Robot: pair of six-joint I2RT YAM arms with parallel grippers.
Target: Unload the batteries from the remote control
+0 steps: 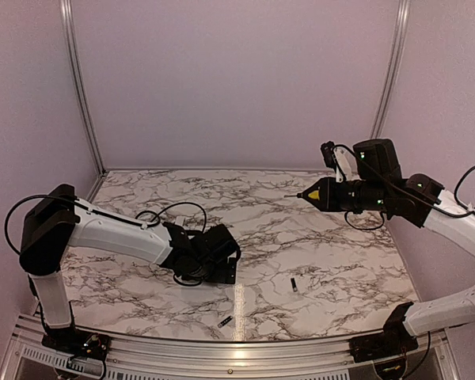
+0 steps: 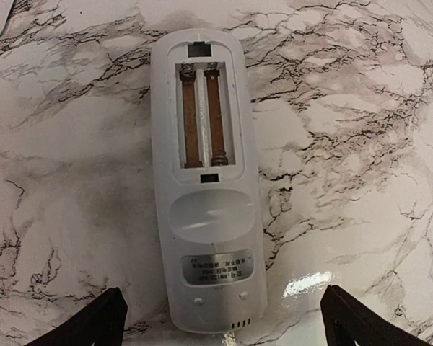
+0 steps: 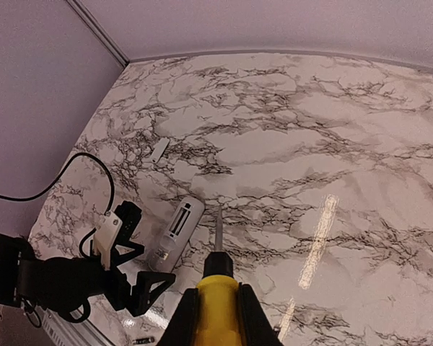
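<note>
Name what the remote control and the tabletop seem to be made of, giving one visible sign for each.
Remote control: probably white moulded plastic, matte, smooth rounded edges. Tabletop: marble-look, glossy, mirroring a light; real stone or printed film, cannot tell.

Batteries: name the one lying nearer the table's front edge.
The battery beside the front rail; the other battery lies farther in and to the right.

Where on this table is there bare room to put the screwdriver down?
The table is bare across its middle and right, behind the loose battery. Crowded on the left: the left arm over the remote, a second battery, a small white cover.
</note>
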